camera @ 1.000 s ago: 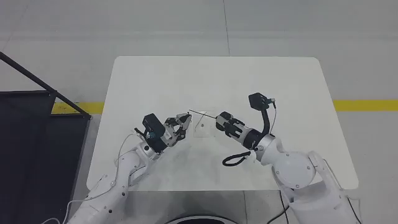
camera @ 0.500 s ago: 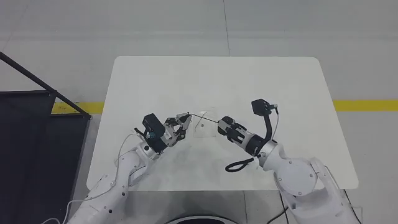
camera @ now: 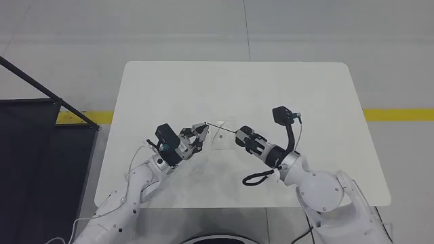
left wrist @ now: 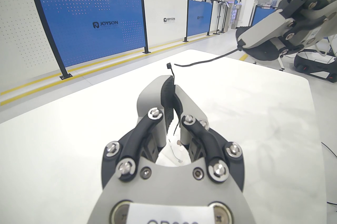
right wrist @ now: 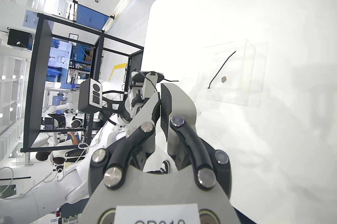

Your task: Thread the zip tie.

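On the white table (camera: 305, 95) a clear box (right wrist: 252, 83) holds a loose black strand (right wrist: 221, 68) and a brown speck (right wrist: 223, 79), while the left gripper (left wrist: 172, 83) is clamped on the zip tie (left wrist: 168, 67) just below its head and the right gripper (right wrist: 161, 89) pinches a black tail (left wrist: 208, 60) whose tip lies just beside that head.

**Black on white, with flashes of blue and yellow**

You've got a jet-black zip tie (left wrist: 205, 61) standing out against a plain white table (camera: 305, 95). Your left gripper (left wrist: 171, 83) shows silver-grey fingers, black links and black ribbed pads (left wrist: 165, 98), and the right gripper (right wrist: 160, 93) wears the same silver and black. The clear box (right wrist: 250, 72) shows you a second black tie (right wrist: 222, 69) and a small brownish speck (right wrist: 223, 79). Fence panels (left wrist: 87, 25) run blue and white with a fine dot pattern, and a yellow stripe (camera: 400, 114) crosses the pale grey floor (camera: 135, 20).
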